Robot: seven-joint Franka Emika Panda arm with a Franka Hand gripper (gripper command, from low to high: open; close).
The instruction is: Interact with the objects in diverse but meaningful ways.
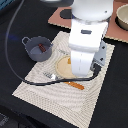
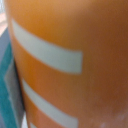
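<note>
Sausage (image 1: 39, 48) in pot (image 1: 31, 52), beside plate (image 1: 62, 66)

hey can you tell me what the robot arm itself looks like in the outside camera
The arm is glossy white, built from bulky rounded segments with darker grey seams at the joints. A black cable loops from it across the dark table. The gripper is hidden beneath the arm's body, so its look can't be made out.

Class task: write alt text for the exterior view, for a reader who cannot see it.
A white robot arm reaches down over a tan round plate on a striped mat, hiding its own gripper. On the mat towards the exterior view's left stands a grey-blue pot holding a brown sausage, and orange-handled cutlery lies beside the plate.
</note>
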